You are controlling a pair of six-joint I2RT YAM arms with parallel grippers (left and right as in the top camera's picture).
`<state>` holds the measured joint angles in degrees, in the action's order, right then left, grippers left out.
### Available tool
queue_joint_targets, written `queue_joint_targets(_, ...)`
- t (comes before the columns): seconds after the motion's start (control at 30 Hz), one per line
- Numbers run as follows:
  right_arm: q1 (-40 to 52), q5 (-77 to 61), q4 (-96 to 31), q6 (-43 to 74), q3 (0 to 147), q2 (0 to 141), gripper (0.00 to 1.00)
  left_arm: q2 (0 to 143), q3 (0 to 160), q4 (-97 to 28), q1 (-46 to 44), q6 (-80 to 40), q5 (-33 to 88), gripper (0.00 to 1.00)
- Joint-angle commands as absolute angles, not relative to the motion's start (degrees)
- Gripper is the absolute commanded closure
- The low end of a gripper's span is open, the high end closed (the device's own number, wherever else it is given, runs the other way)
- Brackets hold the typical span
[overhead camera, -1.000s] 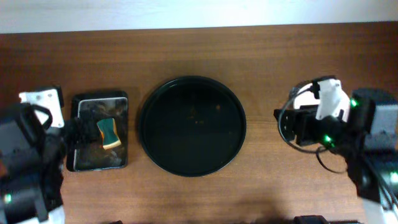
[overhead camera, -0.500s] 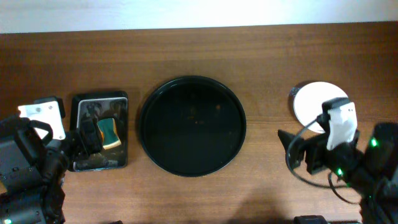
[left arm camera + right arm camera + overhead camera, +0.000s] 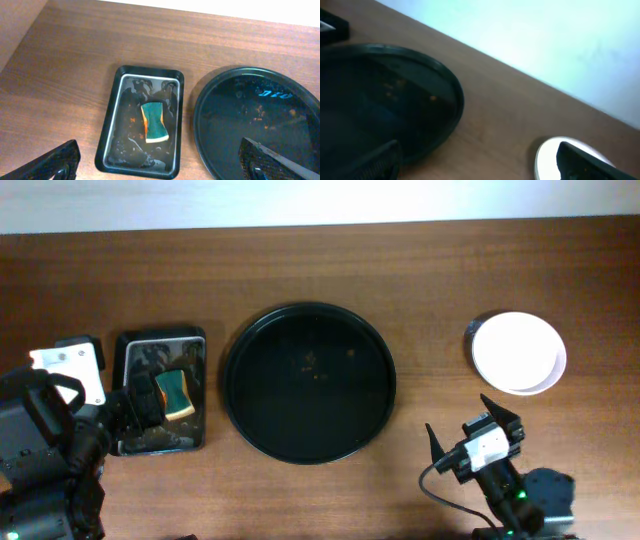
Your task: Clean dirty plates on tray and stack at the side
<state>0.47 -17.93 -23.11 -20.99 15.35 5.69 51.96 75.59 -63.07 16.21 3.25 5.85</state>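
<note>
The round black tray [image 3: 228, 380] sits mid-table with no plates on it, only a few orange specks. It also shows in the left wrist view [image 3: 197, 115] and the right wrist view [image 3: 455, 95]. The white plates [image 3: 518, 352] are stacked on the bare table at the right, and no smear shows on the top one. How many are in the stack I cannot tell. Part of the stack shows in the right wrist view [image 3: 551, 154]. My right gripper [image 3: 458, 416] is open and empty near the front edge, between tray and stack. My left gripper [image 3: 135, 404] is open and empty over the small tray.
A small rectangular dark tray [image 3: 125, 395] at the left holds a green-yellow sponge [image 3: 176, 393], which also shows in the left wrist view [image 3: 154, 121]. The wet tray bottom [image 3: 127, 140] has dark smears. A pale wall runs along the table's far edge.
My right arm pulled back from the plate stack toward the front edge, leaving the stack fully in view. My left arm has barely moved.
</note>
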Motion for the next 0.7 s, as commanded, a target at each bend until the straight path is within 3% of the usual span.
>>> queue_joint_targets(0.0, 0.62, -10.63, -20.14, -9.93, 7.6, 0.25, 0.01, 51.75, 75.59, -62.94, 16.14, 3.05, 6.66, 0.01)
queue_joint_targets(0.17, 0.97, -9.85, -3.6, -9.98, 0.32, 0.19, 0.01, 51.72, 75.59, -62.94, 16.14, 3.05, 6.68, 0.01)
queue_joint_targets(0.67, 1.21, -9.82, -3.44, -10.0, 0.32, 0.21, 0.01, 51.35, 75.59, -62.94, 15.59, 3.07, 6.63, 0.01)
